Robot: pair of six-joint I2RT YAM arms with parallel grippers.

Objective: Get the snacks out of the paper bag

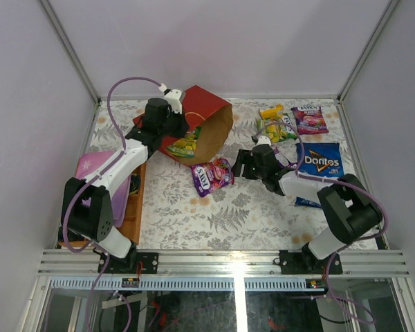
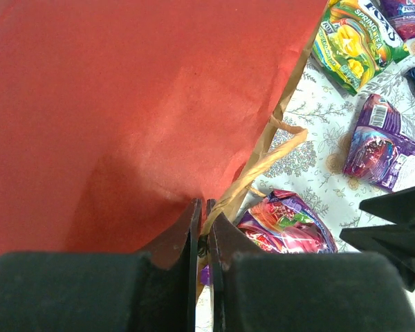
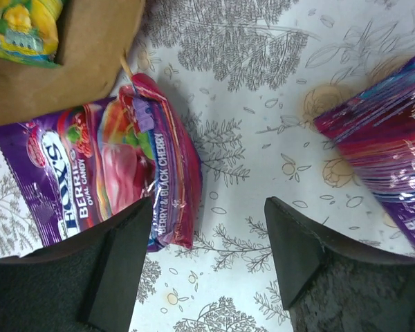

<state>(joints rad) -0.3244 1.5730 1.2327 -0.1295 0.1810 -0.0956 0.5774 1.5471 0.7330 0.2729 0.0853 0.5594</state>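
The paper bag, red outside and brown inside, lies tilted with its mouth toward the right. My left gripper is shut on the bag's tan cord handle, beside the rim. A green-yellow packet sits in the mouth. A purple Fox's packet lies just outside the bag. My right gripper is open and empty over the cloth, its left finger over that packet's edge. A second purple packet lies at its right.
At the far right lie a yellow packet, a green-yellow packet, a purple packet and the blue Doritos bag. A blue packet edge shows under the right arm. A pink-purple starred item lies on a wooden tray at the left.
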